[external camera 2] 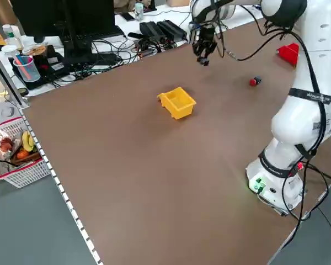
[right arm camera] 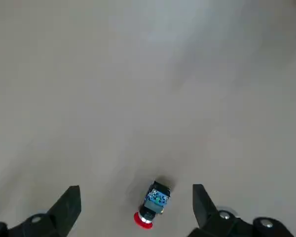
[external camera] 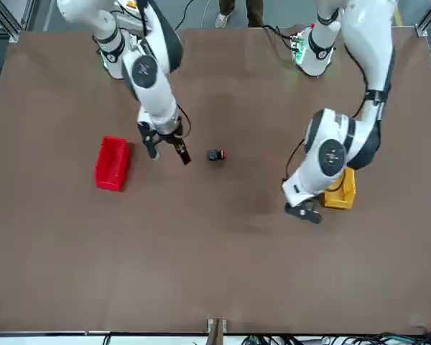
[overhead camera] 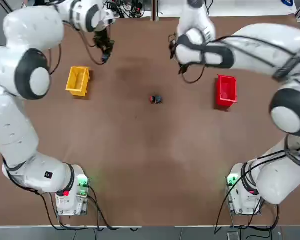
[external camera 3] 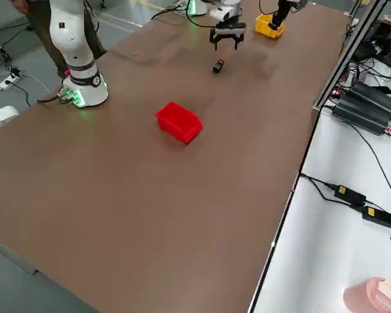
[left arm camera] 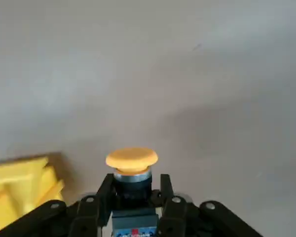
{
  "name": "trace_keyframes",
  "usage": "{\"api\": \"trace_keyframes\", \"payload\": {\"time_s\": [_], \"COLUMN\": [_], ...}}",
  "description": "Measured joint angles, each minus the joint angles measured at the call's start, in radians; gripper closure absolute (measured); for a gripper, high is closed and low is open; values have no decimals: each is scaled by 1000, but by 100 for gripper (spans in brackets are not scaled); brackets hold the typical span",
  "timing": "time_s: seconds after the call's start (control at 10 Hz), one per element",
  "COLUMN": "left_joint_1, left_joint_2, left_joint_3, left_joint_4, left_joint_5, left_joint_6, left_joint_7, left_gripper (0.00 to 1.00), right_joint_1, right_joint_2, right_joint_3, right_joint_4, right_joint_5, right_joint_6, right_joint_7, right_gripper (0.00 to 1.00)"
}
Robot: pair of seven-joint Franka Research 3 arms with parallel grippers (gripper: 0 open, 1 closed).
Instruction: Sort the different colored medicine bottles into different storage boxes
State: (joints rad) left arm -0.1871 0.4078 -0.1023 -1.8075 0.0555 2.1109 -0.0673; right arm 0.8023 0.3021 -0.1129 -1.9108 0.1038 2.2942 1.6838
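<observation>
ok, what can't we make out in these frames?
- Button label text: too small in the right wrist view.
- Lower part of the yellow-capped button: cut off by the bottom edge, left wrist view.
- Yellow box: partly hidden by the left arm, front view.
- Left arm's upper part: cut off, left side view.

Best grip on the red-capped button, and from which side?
Likely around the dark body of the red-capped button, from above, jaws closing across its width: it lies on its side on the table, the body is longer than wide, and both long flanks look free.
</observation>
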Motion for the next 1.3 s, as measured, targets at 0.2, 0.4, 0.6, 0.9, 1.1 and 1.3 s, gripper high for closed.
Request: {"api": "trace_keyframes", "payload": {"time_s": [0.2, 0.4, 0.6, 0.9, 1.1, 1.3], "left_joint_1": [118, 214, 261, 269, 283, 299], "left_joint_2": [-90, -159, -182, -163, -161, -161], "left_joint_3": [0, 0, 0, -1, -1, -1], "left_joint_4": [-146, -248, -329, -361, -360, -344], "left_joint_5": [8, 16, 51, 95, 107, 108], "left_joint_6": [5, 21, 112, 167, 176, 181], "left_joint_7": [47, 90, 99, 100, 132, 142], "left_gripper": [59, 59, 59, 57, 33, 4], "right_joint_1": [142, 187, 210, 268, 292, 297], "right_joint_2": [116, 214, 289, 338, 340, 347], "right_joint_3": [-92, -105, -106, -106, -106, -107], "right_joint_4": [51, 134, 197, 219, 224, 224], "right_joint_5": [0, 0, 0, 15, 38, 39], "right_joint_6": [17, 17, 16, 15, 11, 10], "right_joint_7": [118, 226, 281, 335, 348, 352], "right_gripper": [0, 0, 0, 0, 0, 0]}}
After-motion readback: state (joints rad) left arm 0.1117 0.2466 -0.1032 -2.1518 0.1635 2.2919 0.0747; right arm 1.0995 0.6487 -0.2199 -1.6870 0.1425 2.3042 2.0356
